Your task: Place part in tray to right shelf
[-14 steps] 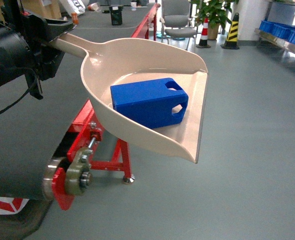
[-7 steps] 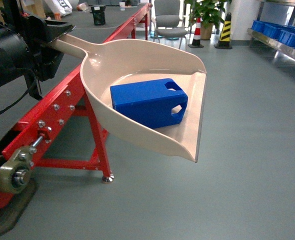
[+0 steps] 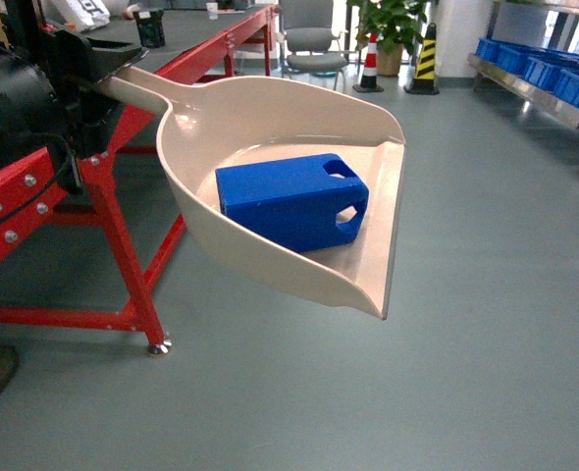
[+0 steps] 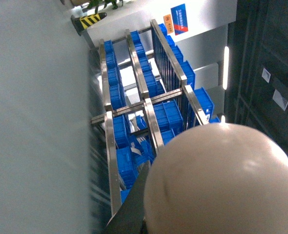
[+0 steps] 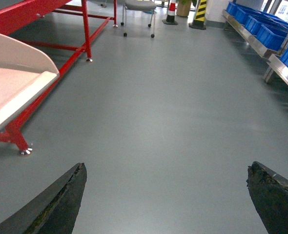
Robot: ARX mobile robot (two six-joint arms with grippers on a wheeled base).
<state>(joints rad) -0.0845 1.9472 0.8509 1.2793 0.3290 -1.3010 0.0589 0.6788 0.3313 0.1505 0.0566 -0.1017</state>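
Observation:
The beige tray hangs level above the floor in the middle of the head view. My left gripper is shut on its long handle at the upper left. The blue part lies on its side inside the tray, lug end toward the flat front lip. In the left wrist view the tray's rounded back fills the lower right, beside one dark finger. My right gripper is open over bare floor, with the tray's lip to its left. The steel right shelf runs along the far right.
A red-framed table stands at the left, its leg and foot close under the tray. Blue crates sit on the shelf. An office chair, a potted plant and a striped cone stand at the back.
The whole scene has slid left in the head view: the red table has moved off to the left and the shelf shows more. The tray and part hold the same place in the view.

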